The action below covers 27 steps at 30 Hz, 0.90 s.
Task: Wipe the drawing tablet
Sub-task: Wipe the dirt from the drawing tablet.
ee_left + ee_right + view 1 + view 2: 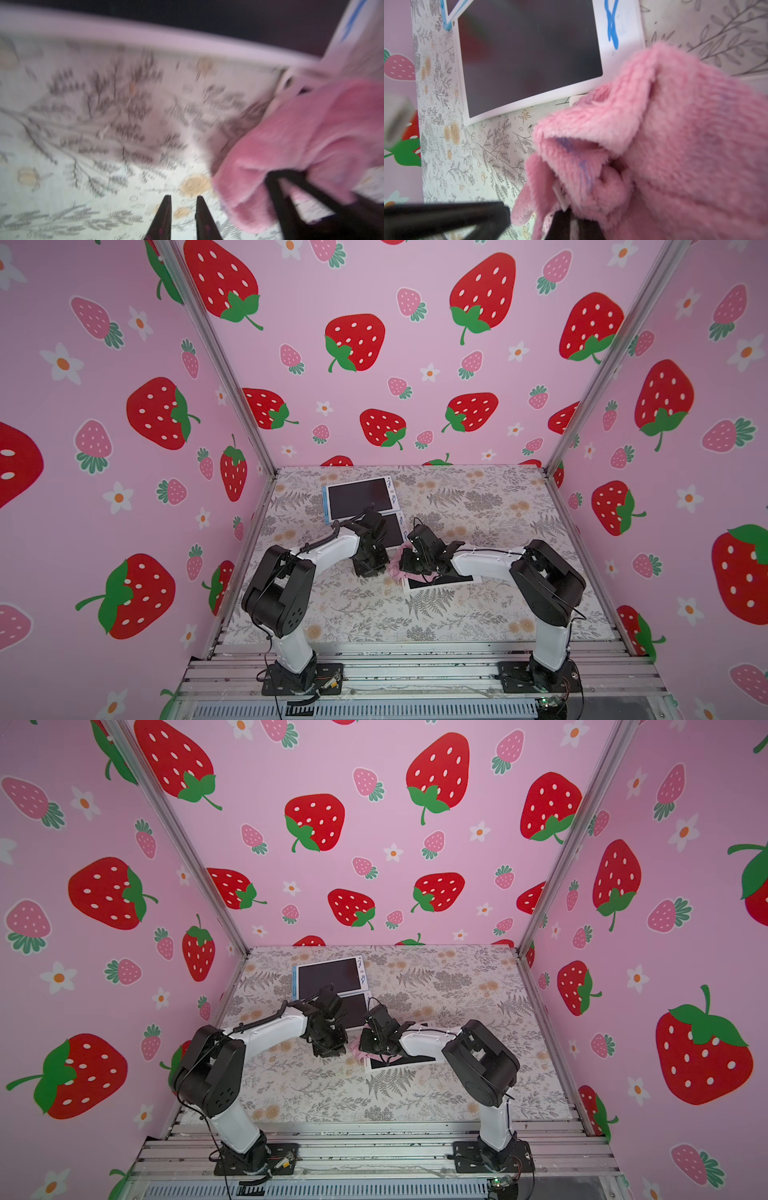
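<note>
Near drawing tablet (529, 58) edge | right hand (415, 568) clamps cloth (675, 135) | left hand (184, 199) narrowly parted above tablecloth (104, 187)

Front tabletop (374, 614) open, far right open — tablets (359, 497), cloth (395, 568) crowd middle

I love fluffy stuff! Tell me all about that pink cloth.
The cloth is pink and fluffy, like fleece, crumpled into folds, with bluish-purple smears in one fold. The right hand pinches it. It sits bunched at the corner of a tablet, low over the flowery table.
</note>
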Available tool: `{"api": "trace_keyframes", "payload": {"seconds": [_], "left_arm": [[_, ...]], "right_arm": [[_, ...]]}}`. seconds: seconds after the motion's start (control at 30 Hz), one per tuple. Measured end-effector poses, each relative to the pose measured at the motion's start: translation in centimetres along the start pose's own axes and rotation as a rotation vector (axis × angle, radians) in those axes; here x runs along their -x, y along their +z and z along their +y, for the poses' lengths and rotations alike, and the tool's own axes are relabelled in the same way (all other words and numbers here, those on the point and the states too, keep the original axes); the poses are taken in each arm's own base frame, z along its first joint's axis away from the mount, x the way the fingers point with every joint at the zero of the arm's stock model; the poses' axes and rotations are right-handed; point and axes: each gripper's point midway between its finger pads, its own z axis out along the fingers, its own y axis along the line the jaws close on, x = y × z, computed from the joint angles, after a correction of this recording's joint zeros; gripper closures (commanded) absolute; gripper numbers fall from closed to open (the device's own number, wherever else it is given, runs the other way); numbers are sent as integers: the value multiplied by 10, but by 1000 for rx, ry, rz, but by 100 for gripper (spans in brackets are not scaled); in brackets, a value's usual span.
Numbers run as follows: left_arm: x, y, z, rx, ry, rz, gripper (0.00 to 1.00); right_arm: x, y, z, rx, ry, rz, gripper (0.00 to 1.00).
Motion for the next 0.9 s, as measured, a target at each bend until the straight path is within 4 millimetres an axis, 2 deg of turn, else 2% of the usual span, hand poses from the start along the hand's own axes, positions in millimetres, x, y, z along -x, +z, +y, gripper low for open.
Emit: {"api": "trace_keyframes", "payload": {"seconds": [0.1,0.17,0.37,0.53,0.67,0.9], "left_arm": [[28,3,-20,-33,13,-22,74],[35,11,-29,-46,28,-17,71],[22,37,-35,-23,52,51,68],[18,41,-44,-9,78,57,68],[17,43,-47,5,91,64,73],[8,49,-60,2,135,62,82]], "right_arm": [[0,0,-1,-7,-15,0,100],[-2,0,-4,-19,-27,5,100],[-13,-4,-20,-71,-75,40,96],[-24,-7,-24,-100,-139,78,100],[-35,-14,-27,-101,-171,95,100],[-71,-42,-45,-99,-196,175,100]]}}
